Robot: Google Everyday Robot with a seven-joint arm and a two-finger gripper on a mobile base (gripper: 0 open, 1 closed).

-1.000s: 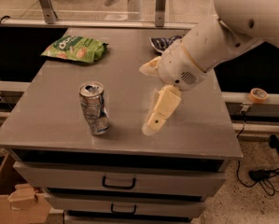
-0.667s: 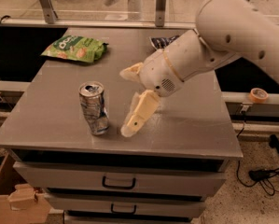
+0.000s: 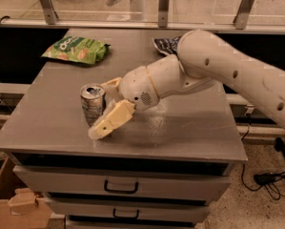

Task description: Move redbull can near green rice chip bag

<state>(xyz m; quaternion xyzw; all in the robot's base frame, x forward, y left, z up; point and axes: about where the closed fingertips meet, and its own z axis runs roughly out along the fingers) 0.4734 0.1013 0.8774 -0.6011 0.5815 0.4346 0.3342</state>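
On the front left of the grey cabinet top (image 3: 189, 132), the dented redbull can (image 3: 91, 103) stands upright between the spread, unclosed fingers of the gripper (image 3: 102, 108), which reaches in from 3 o'clock. The green rice chip bag (image 3: 75, 49) lies well apart, at 11 o'clock from the can.

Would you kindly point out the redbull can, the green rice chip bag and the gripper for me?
redbull can (image 3: 89, 106): camera view, dented side wall.
green rice chip bag (image 3: 75, 49): camera view, middle of its front.
gripper (image 3: 101, 109): camera view, midway between its open jaws, at the can.
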